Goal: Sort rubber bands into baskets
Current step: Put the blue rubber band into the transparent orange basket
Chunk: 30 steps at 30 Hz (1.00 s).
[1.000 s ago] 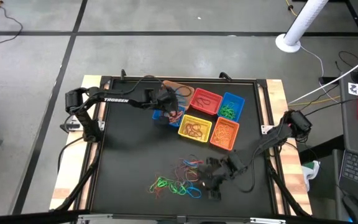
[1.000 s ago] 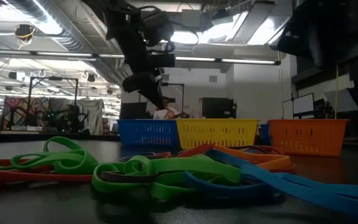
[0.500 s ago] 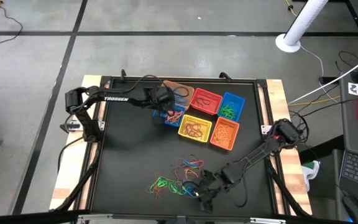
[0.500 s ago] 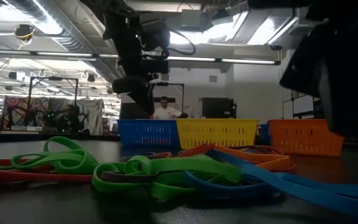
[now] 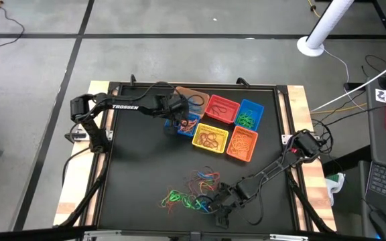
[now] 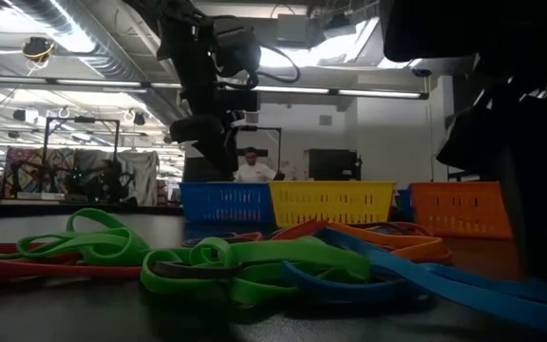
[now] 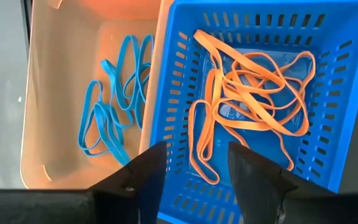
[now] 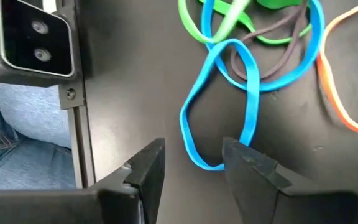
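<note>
Near the table's front edge, right gripper point(image 8: 191, 165) hovers, jaws spread and empty, over a blue band point(image 8: 219, 112) tangled with green ones point(image 8: 229, 15); lifting may drag several. Left gripper point(image 7: 191, 168), released, hangs above a blue basket point(image 7: 328, 93).

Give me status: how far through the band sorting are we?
Partly done: orange bands lie in the blue basket, blue bands in the tan basket. In hand: left gripper open and empty above that blue basket; right gripper open over a loose blue band. Left: the mixed pile.
</note>
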Available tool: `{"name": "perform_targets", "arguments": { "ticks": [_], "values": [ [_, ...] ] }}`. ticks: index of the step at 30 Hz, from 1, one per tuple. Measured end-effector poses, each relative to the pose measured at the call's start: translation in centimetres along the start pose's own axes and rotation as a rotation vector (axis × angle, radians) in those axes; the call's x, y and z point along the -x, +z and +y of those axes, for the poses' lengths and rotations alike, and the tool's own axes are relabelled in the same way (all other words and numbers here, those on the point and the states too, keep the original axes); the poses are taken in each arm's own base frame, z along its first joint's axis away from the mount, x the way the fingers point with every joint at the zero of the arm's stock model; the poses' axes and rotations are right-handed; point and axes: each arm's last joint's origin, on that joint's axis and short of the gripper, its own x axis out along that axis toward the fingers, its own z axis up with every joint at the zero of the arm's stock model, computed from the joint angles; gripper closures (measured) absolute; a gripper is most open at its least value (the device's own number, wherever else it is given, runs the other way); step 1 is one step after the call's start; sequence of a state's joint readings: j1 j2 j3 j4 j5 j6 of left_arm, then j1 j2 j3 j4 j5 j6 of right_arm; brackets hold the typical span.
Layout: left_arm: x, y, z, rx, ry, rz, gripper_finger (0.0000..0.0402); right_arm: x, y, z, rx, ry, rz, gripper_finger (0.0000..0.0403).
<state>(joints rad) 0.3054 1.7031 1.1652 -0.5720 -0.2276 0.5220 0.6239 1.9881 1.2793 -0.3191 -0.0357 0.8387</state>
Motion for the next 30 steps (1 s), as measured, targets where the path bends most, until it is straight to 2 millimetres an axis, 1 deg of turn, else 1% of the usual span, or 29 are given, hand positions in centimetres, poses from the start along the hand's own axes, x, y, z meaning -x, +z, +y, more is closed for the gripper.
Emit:
{"name": "perform_targets", "arguments": {
  "ticks": [6, 15, 23, 26, 30],
  "values": [
    [0.0, 0.0, 0.0, 0.001, 0.000, -0.001, 0.0233, 0.0, -0.1, 0.0, 0.003, 0.002, 0.018, 0.0242],
    [0.0, 0.0, 0.0, 0.011, 0.000, -0.001, 0.0233, 0.1, -1.5, 0.1, 0.045, -0.048, 0.096, 0.0242],
    [0.0, 0.0, 0.0, 0.069, 0.000, -0.001, 0.0233, 0.1, -1.6, -0.1, 0.063, -0.090, 0.078, 0.0245],
    [0.0, 0.0, 0.0, 0.070, -0.001, -0.001, 0.0233, 0.1, -1.7, -0.2, 0.057, -0.114, 0.074, 0.0267],
    [0.0, 0.0, 0.0, 0.070, -0.001, -0.001, 0.0233, 0.1, -1.4, -0.6, -0.002, -0.136, 0.067, 0.0328]
  ]
}}
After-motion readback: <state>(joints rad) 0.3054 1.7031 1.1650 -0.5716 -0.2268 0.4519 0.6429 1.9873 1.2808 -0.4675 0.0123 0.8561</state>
